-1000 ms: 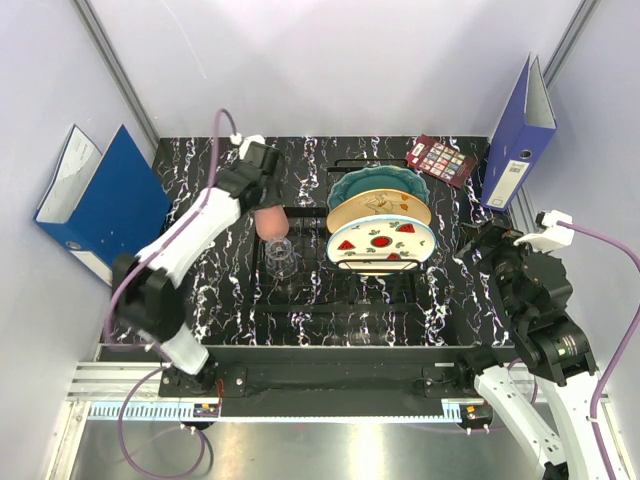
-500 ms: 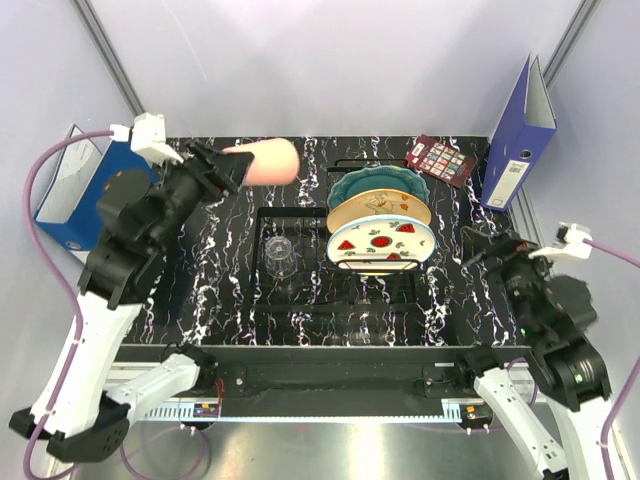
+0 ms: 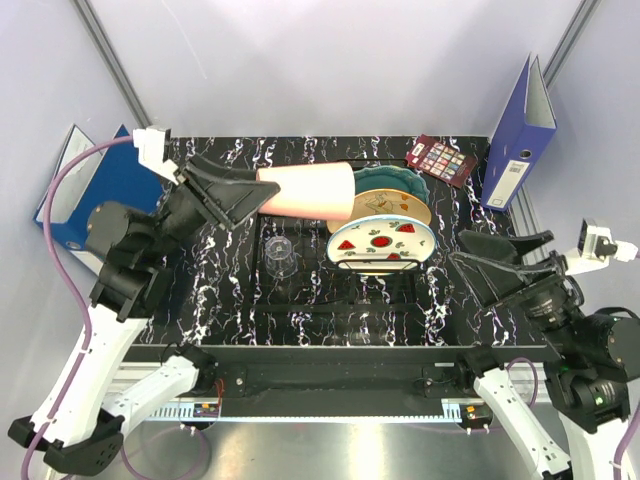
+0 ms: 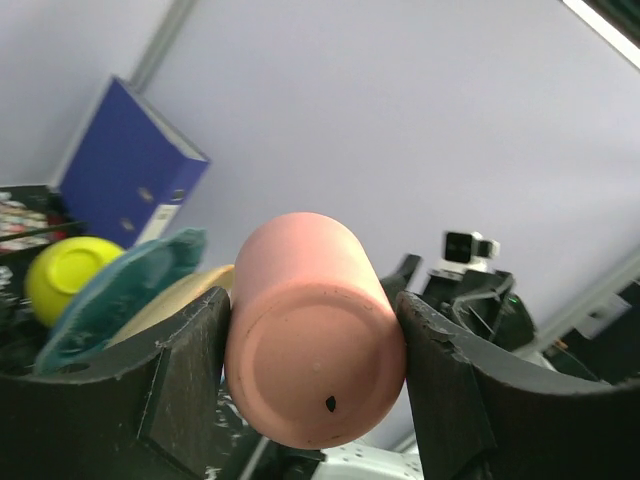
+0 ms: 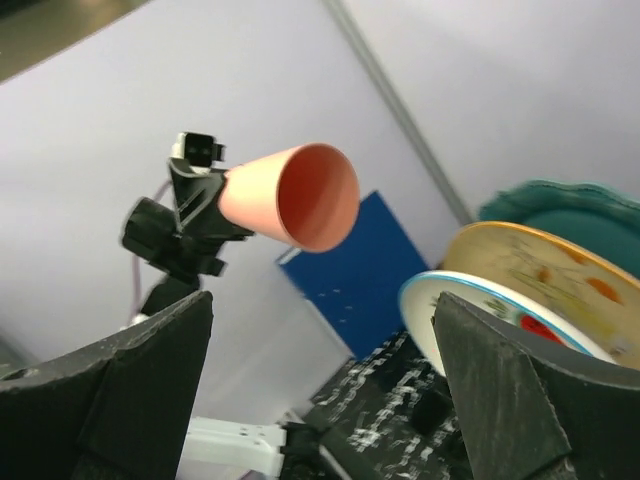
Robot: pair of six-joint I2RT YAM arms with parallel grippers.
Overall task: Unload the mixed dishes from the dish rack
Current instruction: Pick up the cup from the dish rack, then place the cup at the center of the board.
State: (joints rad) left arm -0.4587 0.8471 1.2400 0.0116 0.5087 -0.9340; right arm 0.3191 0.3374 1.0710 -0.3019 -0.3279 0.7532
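We see pale lilac walls closing in a table with a black, white-veined marble top. A blue ring binder leans against the left wall and a second binder stands at the back right. The light falls evenly, with only soft shadows.

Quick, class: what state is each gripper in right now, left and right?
Left gripper: closed on the pink cup, held sideways above the table.
Right gripper: open, fingers wide apart, holding nothing.
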